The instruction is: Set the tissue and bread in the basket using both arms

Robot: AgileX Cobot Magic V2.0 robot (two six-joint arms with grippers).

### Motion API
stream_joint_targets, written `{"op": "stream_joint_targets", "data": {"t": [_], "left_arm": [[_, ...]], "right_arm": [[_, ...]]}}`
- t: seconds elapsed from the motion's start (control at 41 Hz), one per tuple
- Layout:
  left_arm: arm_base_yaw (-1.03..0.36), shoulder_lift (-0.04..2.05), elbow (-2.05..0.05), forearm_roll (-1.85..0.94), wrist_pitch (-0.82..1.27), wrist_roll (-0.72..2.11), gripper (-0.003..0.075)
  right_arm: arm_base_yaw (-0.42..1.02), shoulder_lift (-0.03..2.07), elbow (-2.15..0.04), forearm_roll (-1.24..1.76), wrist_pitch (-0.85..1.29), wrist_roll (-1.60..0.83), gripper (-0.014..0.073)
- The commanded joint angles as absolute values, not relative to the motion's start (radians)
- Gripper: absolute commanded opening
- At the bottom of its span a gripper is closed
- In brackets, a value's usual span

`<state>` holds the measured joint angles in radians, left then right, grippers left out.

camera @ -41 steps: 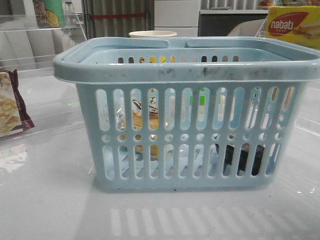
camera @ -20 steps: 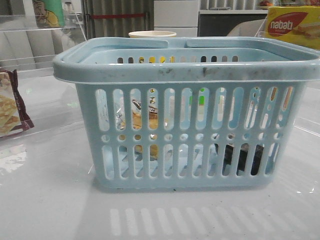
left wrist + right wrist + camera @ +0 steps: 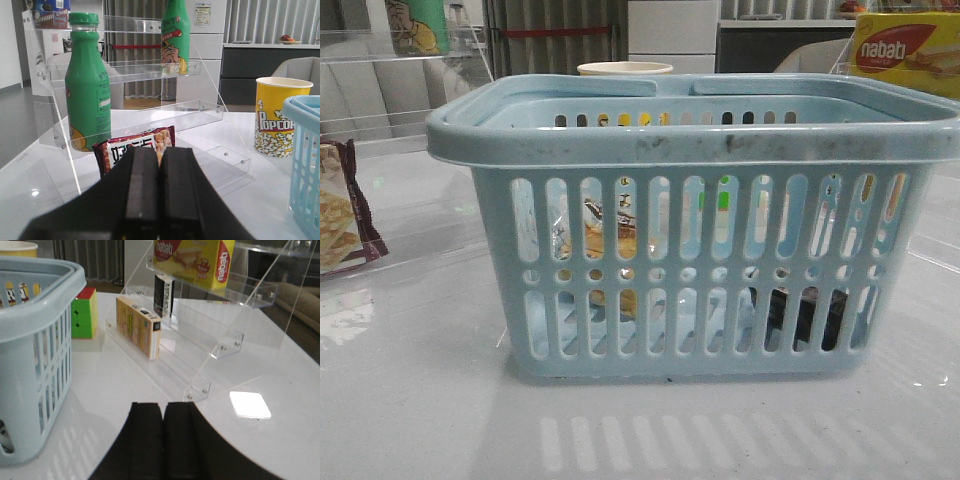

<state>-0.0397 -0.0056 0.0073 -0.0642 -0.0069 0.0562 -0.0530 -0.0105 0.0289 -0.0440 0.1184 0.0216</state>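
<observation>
front view unchanged, bread (image 3: 610,245), tissue (image 3: 807,315) inside basket (image 3: 690,140)

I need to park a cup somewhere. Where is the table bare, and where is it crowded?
Bare: the tabletop in front of the basket, and the stretch between the basket and the cracker packet. Crowded: the left side holds a shelf with green bottles, and a popcorn cup stands behind the basket; the right has a shelf with boxes.
</observation>
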Motion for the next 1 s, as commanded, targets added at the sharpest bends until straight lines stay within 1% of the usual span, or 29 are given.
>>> {"op": "stream_joint_targets", "data": {"t": [0.0, 0.22, 0.342, 0.513, 0.977], "left_arm": [[-0.045, -0.025, 0.007, -0.074, -0.095, 0.058, 0.0091], [-0.045, -0.025, 0.007, -0.074, -0.095, 0.058, 0.0091], [-0.045, -0.025, 0.007, -0.074, -0.095, 0.058, 0.0091], [-0.045, -0.025, 0.007, -0.074, -0.095, 0.058, 0.0091], [-0.045, -0.025, 0.007, -0.074, -0.095, 0.058, 0.0091]], "right_arm": [[-0.055, -0.029, 0.029, -0.059, -0.035, 0.023, 0.0057], [-0.055, -0.029, 0.029, -0.059, -0.129, 0.024, 0.0057], [-0.055, -0.029, 0.029, -0.059, -0.148, 0.029, 0.0057], [-0.052, -0.029, 0.030, -0.059, -0.140, 0.099, 0.0057], [-0.052, -0.029, 0.030, -0.066, -0.096, 0.099, 0.0057]]}}
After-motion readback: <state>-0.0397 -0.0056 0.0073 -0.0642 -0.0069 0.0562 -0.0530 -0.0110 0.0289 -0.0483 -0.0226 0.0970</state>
